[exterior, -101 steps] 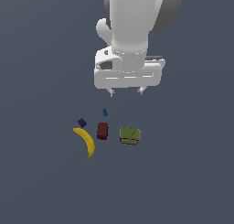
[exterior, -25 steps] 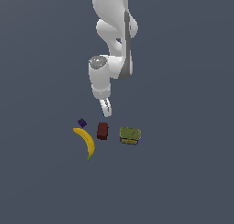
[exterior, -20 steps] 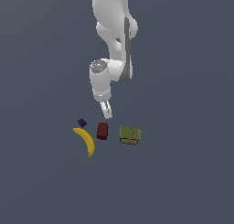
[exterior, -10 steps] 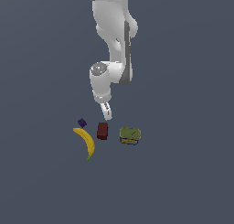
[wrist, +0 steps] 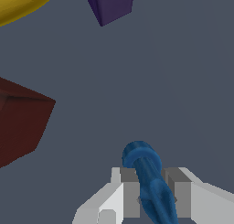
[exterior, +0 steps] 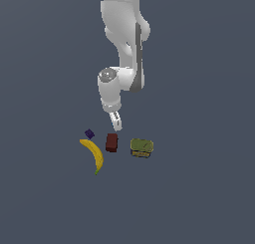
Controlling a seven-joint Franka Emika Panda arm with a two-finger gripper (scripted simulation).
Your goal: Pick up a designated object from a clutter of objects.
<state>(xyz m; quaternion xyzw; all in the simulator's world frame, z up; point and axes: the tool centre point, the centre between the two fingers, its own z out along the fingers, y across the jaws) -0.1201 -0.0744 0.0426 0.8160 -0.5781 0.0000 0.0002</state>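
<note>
In the wrist view, the gripper [wrist: 148, 195] sat at the lower edge of the frame with its two pale fingers [wrist: 122, 193] pressed against either side of the blue piece [wrist: 146, 175], so it was clenched on that small peg-like object. The blue piece ran lengthwise between the jaws, its rounded end poking out past the fingertips toward the middle of the frame. Beyond it lay bare grey surface [wrist: 151, 81]. At the frame's left edge stood the dark red block [wrist: 20, 120], well apart from the gripper; farther off, at the top of the frame, were the purple cube [wrist: 110, 3] and, in the upper left corner, a curved part of the yellow banana [wrist: 23, 3]. In the exterior view, the white arm [exterior: 122, 54] came down from the top of the frame, and its gripper [exterior: 117, 122] pointed down just above the dark red block [exterior: 112, 142]; the blue piece could not be made out there. The purple cube [exterior: 89, 134] lay left of the block in the frame, the banana [exterior: 94, 156] lower left, and the olive-green box [exterior: 142, 148] to the right.
</note>
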